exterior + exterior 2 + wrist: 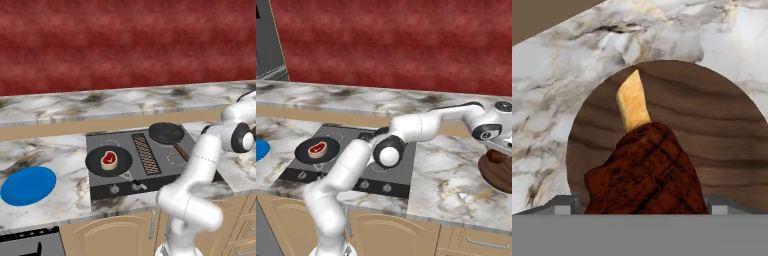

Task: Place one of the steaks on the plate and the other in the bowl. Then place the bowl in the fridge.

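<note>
Just ahead of my gripper (643, 212), the steak (647, 172) was dark reddish-brown with blackish char lines and a pale tan end. Under it, the bowl (722, 130) was dark brown wood with streaky grain. The counter (557, 90) around it was white marble veined grey and ochre. Far off to the gripper's left, the other steak (109, 159) was pink-red with a whitish rim, on a black pan (95, 162); the plate (28, 185) beyond was plain bright blue.
</note>
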